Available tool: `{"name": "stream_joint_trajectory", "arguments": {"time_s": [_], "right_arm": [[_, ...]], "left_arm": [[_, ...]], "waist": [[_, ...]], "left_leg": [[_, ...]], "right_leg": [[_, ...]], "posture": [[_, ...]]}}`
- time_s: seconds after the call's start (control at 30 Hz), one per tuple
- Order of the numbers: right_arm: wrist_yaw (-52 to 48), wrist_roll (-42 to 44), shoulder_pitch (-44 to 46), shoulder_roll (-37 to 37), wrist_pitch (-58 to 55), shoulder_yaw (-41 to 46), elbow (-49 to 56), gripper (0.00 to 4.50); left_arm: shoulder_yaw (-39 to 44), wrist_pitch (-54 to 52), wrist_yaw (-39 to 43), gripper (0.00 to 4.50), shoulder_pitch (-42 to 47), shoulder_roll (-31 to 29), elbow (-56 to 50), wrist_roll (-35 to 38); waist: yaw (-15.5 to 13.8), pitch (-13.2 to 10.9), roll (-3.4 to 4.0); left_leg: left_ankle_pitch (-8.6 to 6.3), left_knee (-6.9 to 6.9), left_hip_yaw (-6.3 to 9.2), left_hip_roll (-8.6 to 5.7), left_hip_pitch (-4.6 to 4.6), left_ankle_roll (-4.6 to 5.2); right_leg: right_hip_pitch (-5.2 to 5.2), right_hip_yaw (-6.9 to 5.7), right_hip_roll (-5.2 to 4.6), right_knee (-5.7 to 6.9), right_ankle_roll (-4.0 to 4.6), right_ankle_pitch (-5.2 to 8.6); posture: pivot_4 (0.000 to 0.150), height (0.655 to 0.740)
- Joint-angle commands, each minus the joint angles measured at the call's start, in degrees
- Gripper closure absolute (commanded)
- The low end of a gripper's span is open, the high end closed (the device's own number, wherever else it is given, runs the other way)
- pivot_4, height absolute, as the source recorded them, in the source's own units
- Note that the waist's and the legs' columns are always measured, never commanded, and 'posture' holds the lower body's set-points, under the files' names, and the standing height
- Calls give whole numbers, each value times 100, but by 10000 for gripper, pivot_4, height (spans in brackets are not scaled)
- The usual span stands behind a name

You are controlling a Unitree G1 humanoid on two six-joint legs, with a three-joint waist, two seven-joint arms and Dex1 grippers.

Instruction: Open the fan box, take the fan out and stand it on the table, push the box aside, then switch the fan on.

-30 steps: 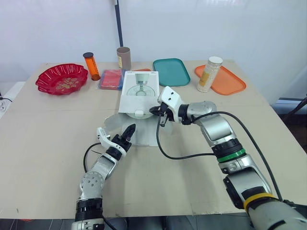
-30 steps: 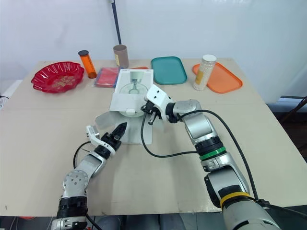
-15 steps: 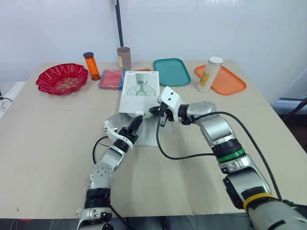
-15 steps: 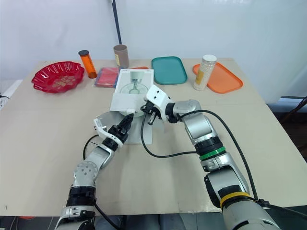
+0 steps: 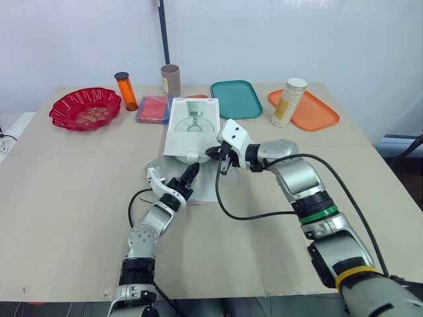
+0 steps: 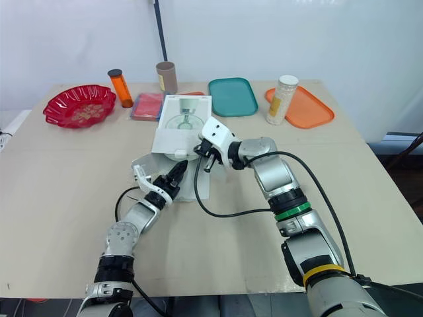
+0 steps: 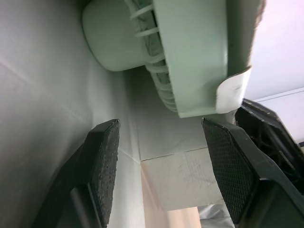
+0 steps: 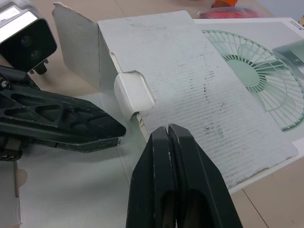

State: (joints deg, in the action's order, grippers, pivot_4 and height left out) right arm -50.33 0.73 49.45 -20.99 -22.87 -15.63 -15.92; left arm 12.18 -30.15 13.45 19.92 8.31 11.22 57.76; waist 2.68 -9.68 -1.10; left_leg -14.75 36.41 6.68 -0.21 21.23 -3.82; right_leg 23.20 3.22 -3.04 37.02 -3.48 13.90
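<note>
Holding my left jaws open inside box, facing fan: probably light rigid plastic, fragile grille, so rim grip. Right jaws closed.

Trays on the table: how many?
2: teal tray at the far edge, orange tray right of it, behind a jar. An orange sliver behind the box may be another.

Far ahead of me I see a red bowl, an orange bottle, a brown tube, a pink pack, a green tray, and a white jar standing in front of an orange tray.
</note>
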Motion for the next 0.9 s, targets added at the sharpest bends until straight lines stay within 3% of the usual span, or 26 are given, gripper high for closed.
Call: {"name": "stream_joint_trajectory", "arguments": {"time_s": [0.03,0.9], "right_arm": [[-17,-33,31,-38,-11,7,88,45000],[-36,-102,15,-51,97,-25,46,45000]], "left_arm": [[-36,-14,-8,15581,-197,310,41,-72],[393,245,236,15581,148,643,121,306]], "waist": [[0,0,0],[1,0,0]], "left_leg": [[0,0,0,0,0,0],[1,0,0,0,0,-1]], "right_leg": [[0,0,0,0,0,0],[0,0,0,0,0,0]], "posture": [[1500,7400],[1500,7400]]}}
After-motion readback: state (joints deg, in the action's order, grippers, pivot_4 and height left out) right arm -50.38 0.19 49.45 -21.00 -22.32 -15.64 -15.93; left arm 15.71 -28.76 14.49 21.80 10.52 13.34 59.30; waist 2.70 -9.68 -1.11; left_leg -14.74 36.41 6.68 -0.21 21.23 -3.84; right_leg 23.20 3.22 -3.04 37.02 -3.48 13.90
